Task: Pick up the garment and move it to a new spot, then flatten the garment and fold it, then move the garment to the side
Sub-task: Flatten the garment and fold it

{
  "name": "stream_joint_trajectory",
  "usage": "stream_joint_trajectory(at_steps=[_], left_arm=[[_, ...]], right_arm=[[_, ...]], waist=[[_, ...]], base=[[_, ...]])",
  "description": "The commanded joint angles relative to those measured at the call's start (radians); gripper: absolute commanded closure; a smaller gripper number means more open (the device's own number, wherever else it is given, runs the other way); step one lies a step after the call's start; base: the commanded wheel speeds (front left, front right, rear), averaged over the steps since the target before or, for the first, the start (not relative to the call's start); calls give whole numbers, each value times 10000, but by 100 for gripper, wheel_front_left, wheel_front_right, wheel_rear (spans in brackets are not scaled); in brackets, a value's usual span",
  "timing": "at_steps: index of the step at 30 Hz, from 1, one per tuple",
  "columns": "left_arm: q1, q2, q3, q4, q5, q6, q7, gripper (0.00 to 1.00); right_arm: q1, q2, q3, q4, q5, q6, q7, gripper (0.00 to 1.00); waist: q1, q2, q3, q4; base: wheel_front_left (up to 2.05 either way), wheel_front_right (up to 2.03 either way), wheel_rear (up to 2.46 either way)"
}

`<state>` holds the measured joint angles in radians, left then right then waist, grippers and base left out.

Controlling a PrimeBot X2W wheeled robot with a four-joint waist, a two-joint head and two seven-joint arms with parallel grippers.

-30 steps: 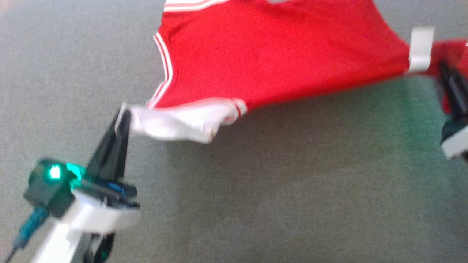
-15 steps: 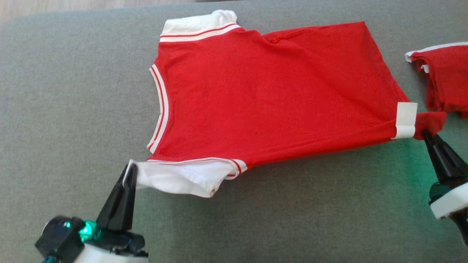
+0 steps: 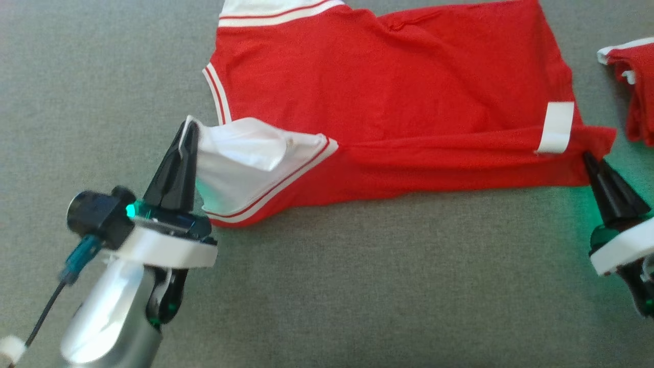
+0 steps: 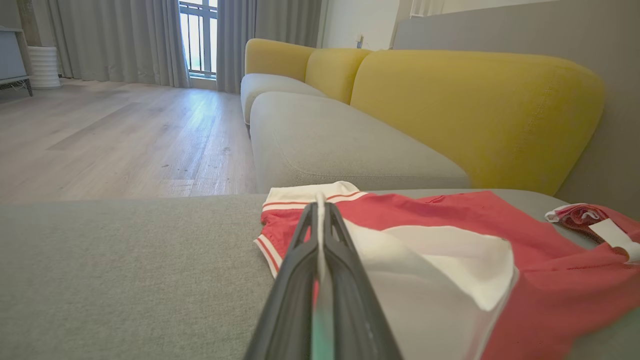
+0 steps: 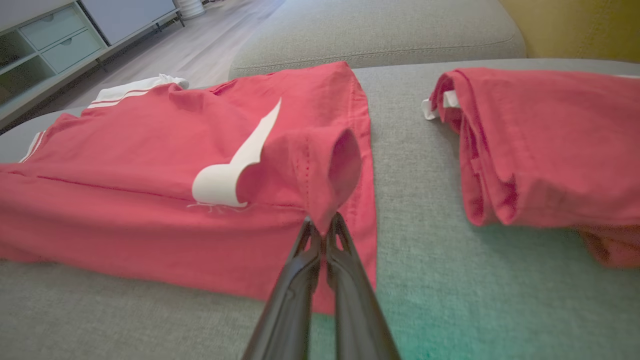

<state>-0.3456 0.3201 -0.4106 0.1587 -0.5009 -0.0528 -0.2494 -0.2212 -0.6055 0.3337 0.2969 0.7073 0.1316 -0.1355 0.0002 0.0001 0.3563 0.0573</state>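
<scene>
garment (image 3: 388, 92): red jersey, spread on grey cushion (image 3: 357, 286) toward its far edge
left gripper (image 3: 190, 130): clamped on white sleeve edge
right gripper (image 3: 587, 156): clamped on hem corner
tag (image 3: 554, 127): white, print unreadable

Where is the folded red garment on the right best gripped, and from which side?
Probably the folded garment at its layered edge facing the red shirt; coming low from that side, across the grey cushion, should pinch all layers together.
</scene>
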Motion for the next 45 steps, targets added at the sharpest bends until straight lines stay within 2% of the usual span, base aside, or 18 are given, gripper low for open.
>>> stream_joint_trajectory(at_steps=[1,6,7,9,10,12,18,22,30,34,45], left_arm=[[-403,142,312,-39,84,-39,-82,100],[-1207,-2,167,1274,475,-261,-111,100],[-1302,-58,154,1487,512,-304,-115,100],[-1410,-200,207,1803,545,-360,-118,100],[-1410,-298,283,1897,520,-375,-119,64],[-1337,-458,448,1998,516,-357,-121,0],[-281,-783,928,1897,331,-248,-122,0],[783,-982,1108,1455,298,18,-123,0],[2392,-1206,931,1185,23,232,158,0],[2329,-1280,980,1692,-216,264,418,0],[1210,-1408,953,2961,-523,-130,498,0]], right_arm=[[-107,-268,-67,-148,-104,-9,10,100],[-548,-61,-59,34,-346,-9,190,98],[-609,-18,-53,79,-368,-9,218,76],[-698,86,-121,190,-404,-9,188,0],[-725,159,-214,244,-426,-9,94,0],[-698,258,-298,322,-468,-9,-30,0],[-248,529,-609,336,-448,-9,-408,0],[110,780,-752,278,-491,-9,-536,0],[506,1213,-807,157,-585,-9,-601,0],[578,1317,-852,94,-593,-9,-588,0],[445,1318,-988,33,-647,-9,-491,0]], waist=[[-2,-1,128,-18],[-2,-1,315,-64],[-2,-1,331,-66],[-2,-1,337,-72],[-2,-1,324,-67],[-2,-1,249,-38],[-2,-1,-264,-65],[-2,-1,-625,-127],[-2,-1,-1029,-311],[-2,-1,-989,-341],[-2,-1,-653,-409]], base=[[0,0,0],[0,0,0],[0,0,0],[0,0,0],[0,0,0],[0,0,0],[0,0,0],[0,0,0],[0,0,0],[0,0,0],[0,0,0]])
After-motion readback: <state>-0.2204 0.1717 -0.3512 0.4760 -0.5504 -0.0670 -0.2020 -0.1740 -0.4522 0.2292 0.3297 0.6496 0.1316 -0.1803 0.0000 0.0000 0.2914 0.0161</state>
